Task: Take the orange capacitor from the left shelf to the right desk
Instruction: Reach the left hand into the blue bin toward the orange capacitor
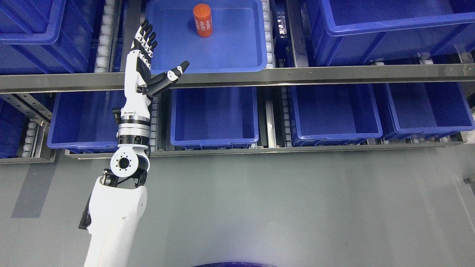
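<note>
The left hand (146, 61) is up by the shelf, fingers spread wide, holding nothing. The orange capacitor (202, 20) stands in the blue tray (237, 55), apart from it.

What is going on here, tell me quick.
The robot's left hand is raised at the shelf with its fingers spread, holding nothing. It sits beside the left front corner of a shallow blue tray on the upper level. The orange capacitor stands upright in that tray, toward the back, and the hand is not touching it. Empty blue bins fill the level below. The right arm is not in view. So the grab has not happened yet.
</note>
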`<state>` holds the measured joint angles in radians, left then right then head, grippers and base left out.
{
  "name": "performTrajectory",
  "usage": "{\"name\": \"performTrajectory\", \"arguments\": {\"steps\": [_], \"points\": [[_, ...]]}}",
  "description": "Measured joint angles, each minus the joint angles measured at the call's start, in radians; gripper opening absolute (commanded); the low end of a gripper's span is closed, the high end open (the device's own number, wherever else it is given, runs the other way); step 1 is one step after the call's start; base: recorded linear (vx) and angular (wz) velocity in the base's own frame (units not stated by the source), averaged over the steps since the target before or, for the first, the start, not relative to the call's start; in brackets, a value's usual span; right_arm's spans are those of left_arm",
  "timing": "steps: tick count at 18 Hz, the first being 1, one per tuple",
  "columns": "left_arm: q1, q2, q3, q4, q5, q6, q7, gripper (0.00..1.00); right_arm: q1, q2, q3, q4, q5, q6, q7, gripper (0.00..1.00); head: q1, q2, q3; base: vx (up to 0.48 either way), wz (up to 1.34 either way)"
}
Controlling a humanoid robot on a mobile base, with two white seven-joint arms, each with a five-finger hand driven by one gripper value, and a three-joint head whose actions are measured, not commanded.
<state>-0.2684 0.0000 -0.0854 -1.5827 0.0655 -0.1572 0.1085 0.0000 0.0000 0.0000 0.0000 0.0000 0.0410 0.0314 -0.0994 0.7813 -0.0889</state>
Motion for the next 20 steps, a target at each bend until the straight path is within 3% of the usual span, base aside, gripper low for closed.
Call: {"name": "performTrajectory", "arguments": {"steps": [20], "points": [[-0.194, 0.0, 0.006, 0.289, -0.094, 0.015, -0.074, 1.0, 0.0, 0.0, 0.0, 0.0, 0.0, 0.0, -0.004, 1.0, 0.0, 0.0, 0.0, 0.076, -0.04]]}}
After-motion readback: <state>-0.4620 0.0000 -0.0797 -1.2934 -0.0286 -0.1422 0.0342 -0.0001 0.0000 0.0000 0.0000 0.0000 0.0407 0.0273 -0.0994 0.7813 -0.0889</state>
